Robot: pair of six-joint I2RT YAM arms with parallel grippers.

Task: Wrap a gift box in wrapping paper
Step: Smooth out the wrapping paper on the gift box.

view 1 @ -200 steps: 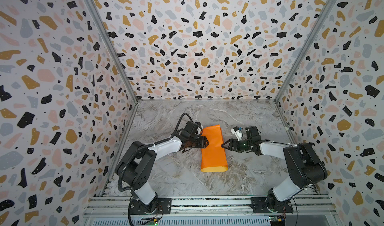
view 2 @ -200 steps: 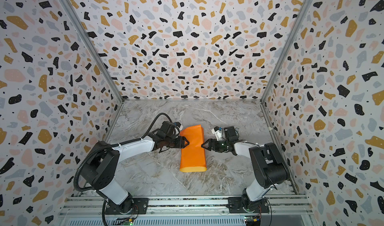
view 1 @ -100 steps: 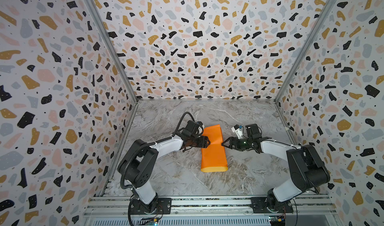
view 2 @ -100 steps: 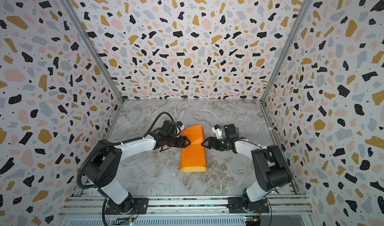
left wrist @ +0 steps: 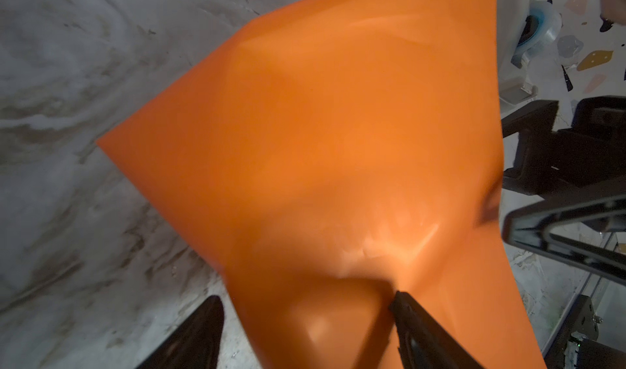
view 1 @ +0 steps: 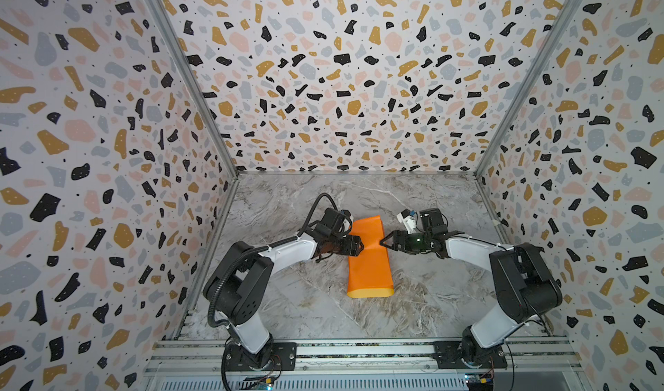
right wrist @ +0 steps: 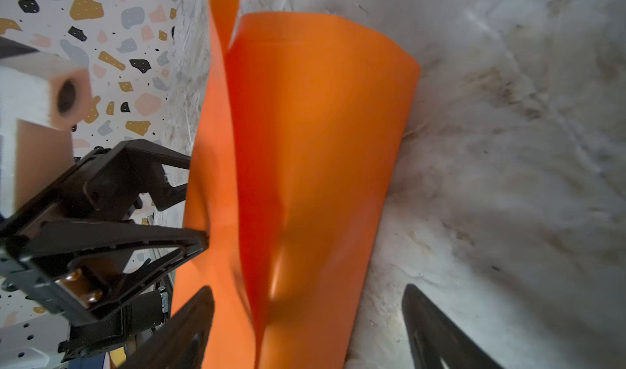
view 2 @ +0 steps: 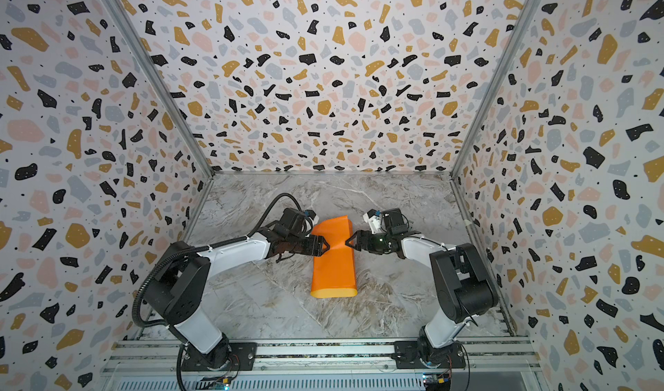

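Note:
The wrapping paper (view 1: 370, 263) (view 2: 334, 267) lies on the marble floor, folded over into a long orange sleeve. Its mustard inner face shows at the near end. The gift box is hidden. In both top views my left gripper (view 1: 359, 245) (view 2: 325, 245) and right gripper (view 1: 382, 242) (view 2: 347, 242) face each other across the sleeve's pinched middle. In the left wrist view the left gripper (left wrist: 305, 316) is open astride a paper (left wrist: 338, 147) edge, one fingertip (left wrist: 406, 309) touching it. In the right wrist view the right gripper (right wrist: 308, 316) stands open around the paper (right wrist: 305, 147).
A white tape dispenser (view 1: 407, 217) (view 2: 373, 217) sits just behind the right gripper, also seen in the left wrist view as the tape dispenser (left wrist: 518, 45). Patterned walls close in the marble floor (view 1: 287, 299) on three sides; a metal rail (view 1: 359, 349) runs along the front.
The left gripper's jaws have spread wider. The right gripper has shifted a little away from the front rail, and the sleeve still narrows at its middle between the two grippers.

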